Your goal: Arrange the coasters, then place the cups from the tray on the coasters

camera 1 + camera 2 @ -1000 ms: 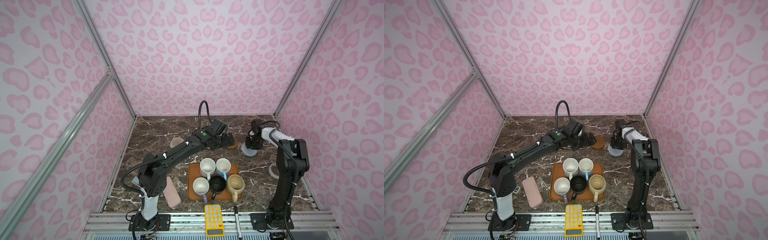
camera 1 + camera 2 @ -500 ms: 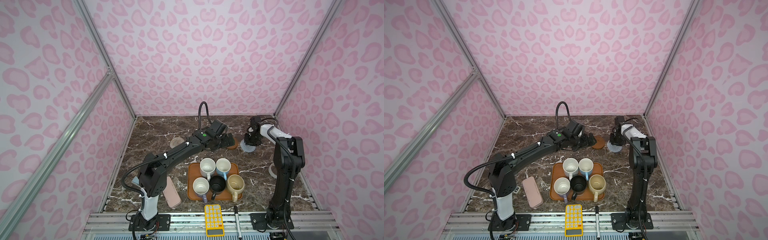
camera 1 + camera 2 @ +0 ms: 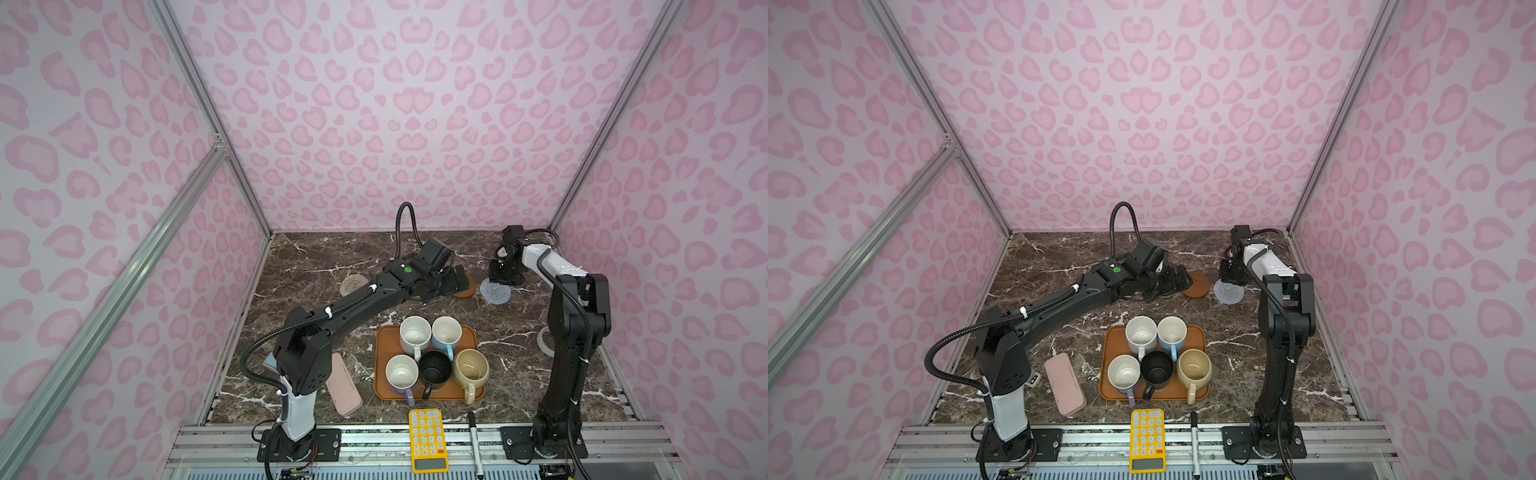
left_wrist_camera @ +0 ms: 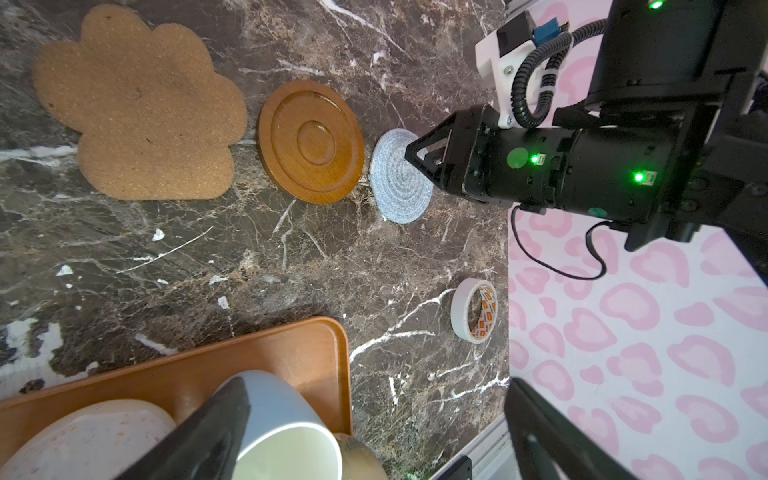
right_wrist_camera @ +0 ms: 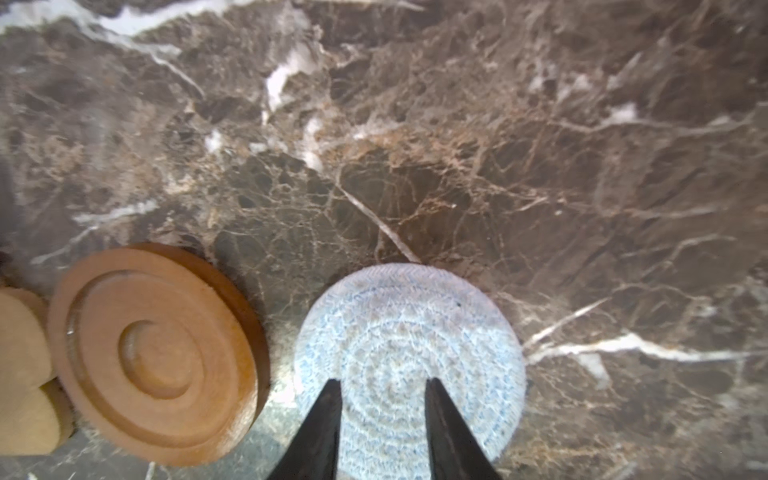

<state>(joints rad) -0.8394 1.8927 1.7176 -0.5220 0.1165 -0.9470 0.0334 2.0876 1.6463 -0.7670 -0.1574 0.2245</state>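
Right wrist view: pincer over the grey-blue coaster, jaws part open

Right wrist view: the right pincer (image 5: 382, 380) points down at the grey-blue coaster (image 5: 409, 324), which lies flat on the marble table (image 5: 457, 145). Its two dark fingers (image 5: 320, 424) stand a modest gap apart. The coaster's weave shows between them and nothing is gripped. The tips sit over the part of the coaster nearest the camera. Cannot tell whether they touch the weave.

The wooden coaster (image 5: 153, 353) lies just beside the grey-blue one, with a sliver of table between. The cork paw coaster (image 4: 137, 104) lies just beside the wooden one on its other side. The left wrist view shows the three in a row. A tape roll (image 4: 473, 309) stands by the table edge, apart from the row.

Both top views: the left pincer (image 3: 455, 279) is high above the table near the wooden coaster, on the side away from the grey-blue one. Its jaws are spread wide and hold nothing. A rattan coaster (image 3: 354, 284) lies further left, well apart from both pincers. The tray (image 3: 384, 374) sits near the front with all five mugs (image 3: 414, 334) in it, well apart from both pincers.
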